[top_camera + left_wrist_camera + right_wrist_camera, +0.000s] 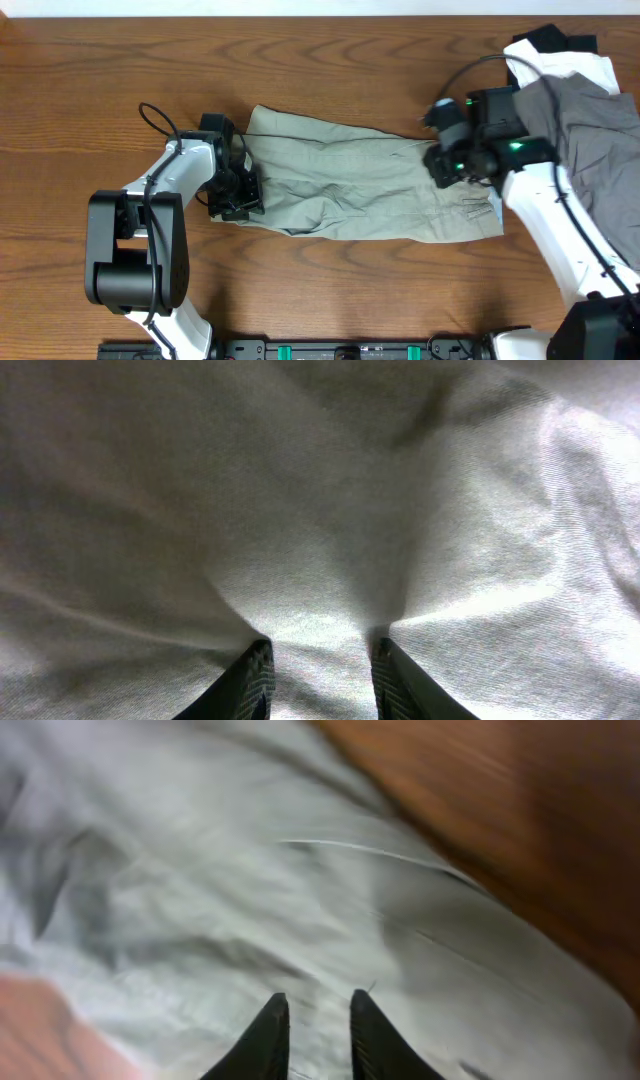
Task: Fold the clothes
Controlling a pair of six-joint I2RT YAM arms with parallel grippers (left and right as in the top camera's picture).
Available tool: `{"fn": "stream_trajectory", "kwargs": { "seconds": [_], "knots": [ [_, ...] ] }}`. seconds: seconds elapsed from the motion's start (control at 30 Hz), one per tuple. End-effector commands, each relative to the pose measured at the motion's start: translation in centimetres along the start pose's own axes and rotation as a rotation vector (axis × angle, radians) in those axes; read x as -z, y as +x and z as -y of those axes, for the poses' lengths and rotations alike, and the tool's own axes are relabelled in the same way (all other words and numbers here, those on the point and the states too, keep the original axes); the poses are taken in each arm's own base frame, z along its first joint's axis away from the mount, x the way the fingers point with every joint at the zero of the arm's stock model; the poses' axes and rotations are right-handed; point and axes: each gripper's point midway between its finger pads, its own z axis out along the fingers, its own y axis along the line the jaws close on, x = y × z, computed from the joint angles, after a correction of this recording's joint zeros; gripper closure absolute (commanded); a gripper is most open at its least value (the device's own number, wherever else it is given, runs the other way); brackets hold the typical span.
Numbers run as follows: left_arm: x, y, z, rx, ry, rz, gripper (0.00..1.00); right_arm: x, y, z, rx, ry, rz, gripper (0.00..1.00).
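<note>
The light khaki-green shorts [350,190] lie spread lengthwise across the middle of the table. My left gripper [238,190] is at their left end. In the left wrist view its fingers [320,670] are part open at a raised fold of the shorts [330,510], with creases running out from them. My right gripper [447,165] is at the shorts' upper right edge. In the blurred right wrist view its fingers [312,1020] are close together with the shorts' cloth [200,900] below them.
A pile of slate-grey [590,130], white [570,65] and black [550,40] garments lies at the far right, beside my right arm. Bare wooden table [330,60] surrounds the shorts.
</note>
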Motion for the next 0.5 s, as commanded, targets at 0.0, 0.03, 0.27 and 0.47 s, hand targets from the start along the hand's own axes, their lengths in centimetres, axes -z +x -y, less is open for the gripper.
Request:
{"fn": "stream_trajectory", "kwargs": {
  "seconds": [0.0, 0.03, 0.27, 0.47],
  "knots": [
    [-2.5, 1.2, -2.9, 0.032, -0.107, -0.063, 0.64, -1.7, 0.3, -3.5, 0.326, -0.079, -0.036, 0.75],
    [-2.5, 1.2, -2.9, 0.031, -0.107, -0.062, 0.64, -2.2, 0.3, -4.4, 0.393, -0.095, -0.041, 0.72],
    [-2.5, 1.0, -2.9, 0.030, -0.105, -0.056, 0.64, -6.3, 1.1, -6.1, 0.560, -0.066, -0.128, 0.58],
    [-2.5, 1.0, -2.9, 0.030, -0.105, -0.056, 0.64, -9.7, 3.0, -5.5, 0.634, -0.075, -0.212, 0.52]
  ]
}}
